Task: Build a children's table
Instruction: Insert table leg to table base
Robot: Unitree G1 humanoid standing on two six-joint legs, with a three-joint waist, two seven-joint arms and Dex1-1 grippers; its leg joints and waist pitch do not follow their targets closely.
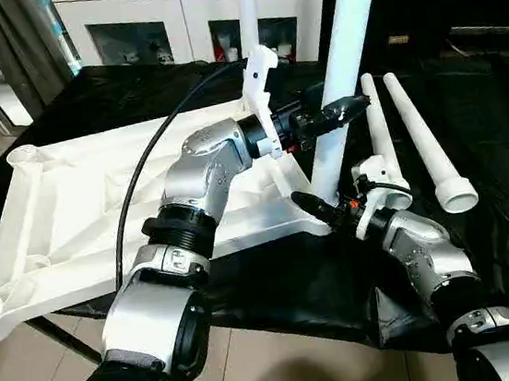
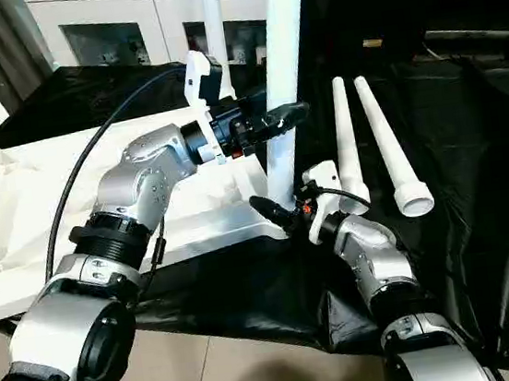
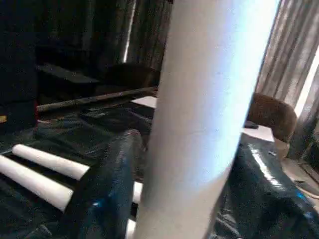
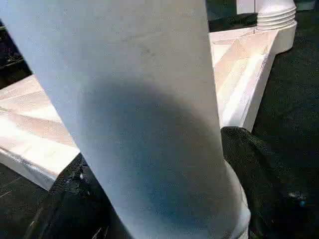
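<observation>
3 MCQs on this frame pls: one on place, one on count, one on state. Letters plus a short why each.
1. Where do the loose legs lie?
A. on the black cloth to the robot's right of the tabletop
B. on the tabletop
C. on the floor

2. How many legs stand upright?
A. none
B. two
C. four

3. How does the tabletop lie?
A. ribbed underside up
B. on its edge
C. smooth top up

Answers:
1 A: two loose legs lie side by side on the black cloth.
2 B: near leg, flanked by the left gripper and right gripper, plus far leg.
3 A: tabletop shows ribs.
</observation>
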